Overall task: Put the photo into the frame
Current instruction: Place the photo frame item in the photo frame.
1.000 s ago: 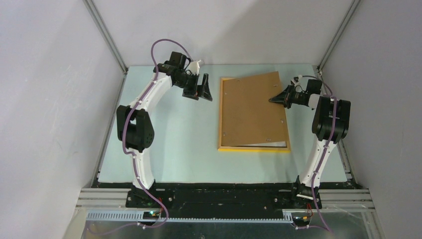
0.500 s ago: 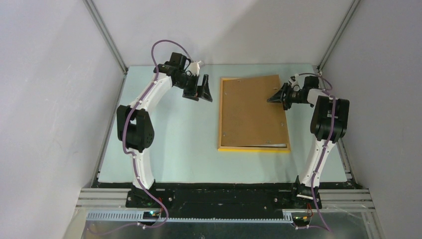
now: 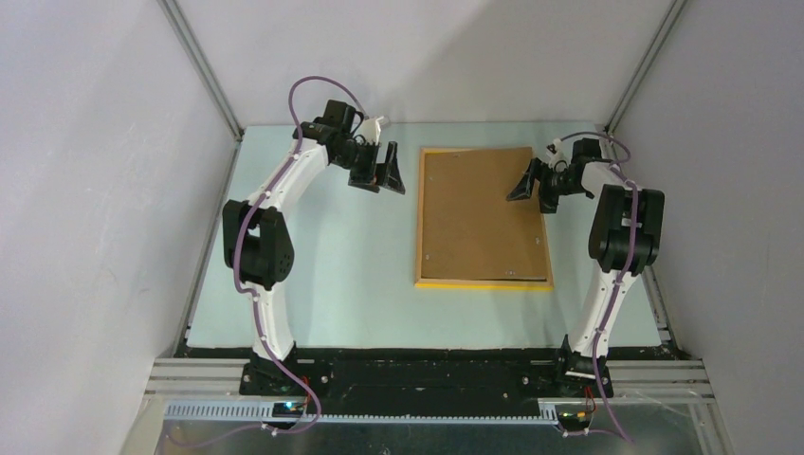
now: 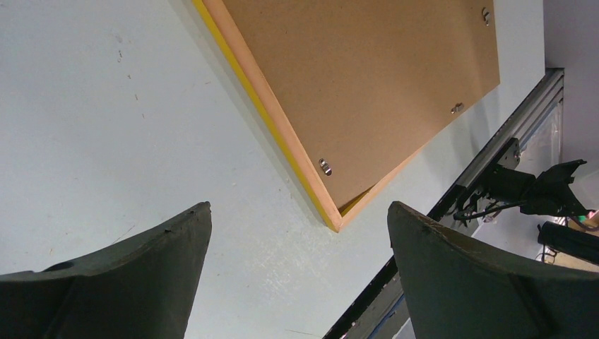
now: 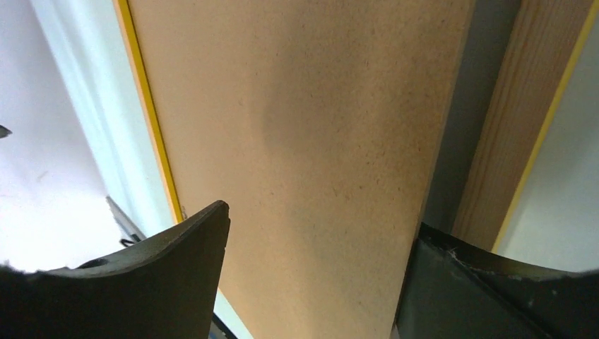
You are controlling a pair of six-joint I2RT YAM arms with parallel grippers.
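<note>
Flat on the pale blue-green table [image 3: 322, 275], right of the middle: the frame [image 3: 484, 283], long sides running from near to far, thin yellow-orange edge showing all round. Inside that edge, not yet seated but lying tilted, its right side raised above the frame: a plain brown backing board [image 3: 479, 213], with small metal tabs [image 4: 325, 167] set along the rim. Of the photo, nothing sure to report; from the right wrist only a dark grey strip [image 5: 466, 106] between the board's edge and the frame's wooden side, print or shadow impossible to say. Toward the far left part of the table, beside the frame's far left corner and clear of it: the left gripper [image 3: 379, 185], spread wide with nothing between its two dark fingers [image 4: 127, 282]; from its own wrist, just bare table and one corner of the frame in the gap. Over the far right part of the board, close to the frame's right side: the right gripper [image 3: 531, 192], likewise parted and clasping nothing, with brown board across the whole space between its fingers [image 5: 141, 275]. Contact between those fingertips and the board: cannot tell from either view
</note>
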